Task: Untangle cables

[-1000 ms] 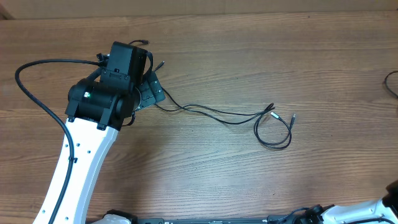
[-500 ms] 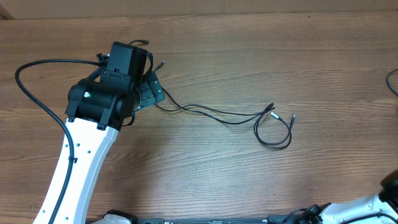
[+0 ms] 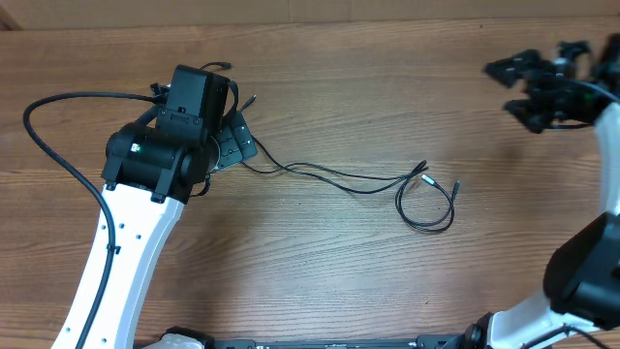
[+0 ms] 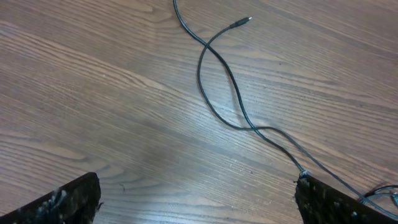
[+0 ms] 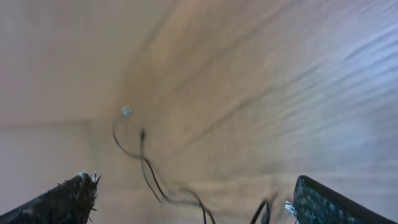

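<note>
Both my pincers spread wide, cables loose on the table [image 3: 387, 281]

Overhead: my left gripper [image 3: 244, 136] is upper left, near one end of the cables [image 3: 368, 184], which trail to a loop right of center. My right gripper [image 3: 506, 87] is upper right, well apart from them. Left wrist: jaws wide, cables crossing at upper middle. Right wrist: blurry, jaws wide, cables lower left.

Brown wood-grain table [image 3: 320, 271], pale tan strip along its far edge [image 3: 387, 8]
</note>
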You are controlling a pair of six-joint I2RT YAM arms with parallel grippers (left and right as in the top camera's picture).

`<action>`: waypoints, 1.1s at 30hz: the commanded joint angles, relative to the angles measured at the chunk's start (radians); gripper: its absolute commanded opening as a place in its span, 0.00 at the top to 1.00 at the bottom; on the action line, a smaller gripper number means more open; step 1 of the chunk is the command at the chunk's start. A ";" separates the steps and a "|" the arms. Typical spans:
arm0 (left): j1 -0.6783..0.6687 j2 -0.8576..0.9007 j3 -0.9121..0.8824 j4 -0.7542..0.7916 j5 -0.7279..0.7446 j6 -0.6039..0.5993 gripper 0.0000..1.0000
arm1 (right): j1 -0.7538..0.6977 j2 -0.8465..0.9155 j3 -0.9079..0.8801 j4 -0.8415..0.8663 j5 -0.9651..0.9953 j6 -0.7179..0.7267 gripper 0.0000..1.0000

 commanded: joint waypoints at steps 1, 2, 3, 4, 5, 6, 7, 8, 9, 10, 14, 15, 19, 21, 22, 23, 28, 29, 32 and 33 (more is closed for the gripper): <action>0.007 -0.013 0.008 0.001 -0.017 0.005 0.00 | 0.077 -0.115 0.008 -0.055 0.126 -0.083 0.00; 0.007 -0.013 0.008 0.001 -0.017 0.005 0.01 | 0.097 -0.135 0.008 -0.077 0.137 -0.092 0.00; 0.007 -0.013 0.008 0.001 -0.017 0.005 0.01 | 0.115 -0.157 0.008 -0.100 0.148 -0.098 0.00; 0.007 -0.013 0.008 0.001 -0.017 0.005 0.00 | 0.132 -0.182 0.007 -0.124 0.163 -0.106 0.00; 0.007 -0.013 0.008 0.001 -0.017 0.005 0.01 | 0.146 -0.204 0.007 -0.146 0.175 -0.117 0.00; 0.007 -0.013 0.008 0.001 -0.017 0.005 0.00 | 0.158 -0.230 0.007 -0.177 0.197 -0.124 0.00; 0.007 -0.013 0.008 0.001 -0.017 0.005 0.01 | 0.167 -0.253 0.007 -0.206 0.219 -0.129 0.00; 0.007 -0.013 0.008 0.001 -0.017 0.005 0.01 | 0.175 -0.279 0.007 -0.242 0.243 -0.136 0.00; 0.007 -0.013 0.008 0.001 -0.017 0.005 0.01 | 0.181 -0.302 0.007 -0.277 0.265 -0.139 0.00; 0.007 -0.013 0.008 0.001 -0.017 0.005 0.00 | 0.185 -0.328 0.007 -0.318 0.289 -0.140 0.00; 0.007 -0.013 0.008 0.001 -0.017 0.005 0.01 | 0.189 -0.418 0.006 -0.435 0.322 -0.143 0.00; 0.007 -0.013 0.008 0.001 -0.017 0.005 0.01 | 0.189 -0.442 0.004 -0.450 0.324 -0.143 0.00; 0.007 -0.013 0.008 0.001 -0.017 0.005 0.01 | 0.189 -0.558 -0.027 -0.479 0.322 -0.140 0.00; 0.007 -0.013 0.008 0.001 -0.017 0.005 0.01 | 0.189 -0.613 -0.046 -0.494 0.319 -0.140 0.00; 0.007 -0.013 0.008 0.001 -0.017 0.005 0.01 | 0.189 -0.644 -0.057 -0.503 0.319 -0.138 0.00; 0.007 -0.013 0.008 0.001 -0.017 0.005 0.01 | 0.188 -0.671 -0.066 -0.511 0.319 -0.137 0.00; 0.007 -0.013 0.008 0.001 -0.017 0.005 0.00 | 0.188 -0.782 -0.098 -0.576 0.320 -0.105 0.00; 0.007 -0.013 0.008 0.001 -0.017 0.005 0.01 | 0.188 -0.792 -0.098 -0.588 0.324 -0.105 0.00; 0.007 -0.013 0.008 0.001 -0.017 0.005 0.00 | 0.188 -0.811 -0.098 -0.632 0.323 -0.105 0.00; 0.007 -0.013 0.008 0.001 -0.017 0.005 0.00 | 0.188 -0.812 -0.098 -0.639 0.323 -0.104 0.00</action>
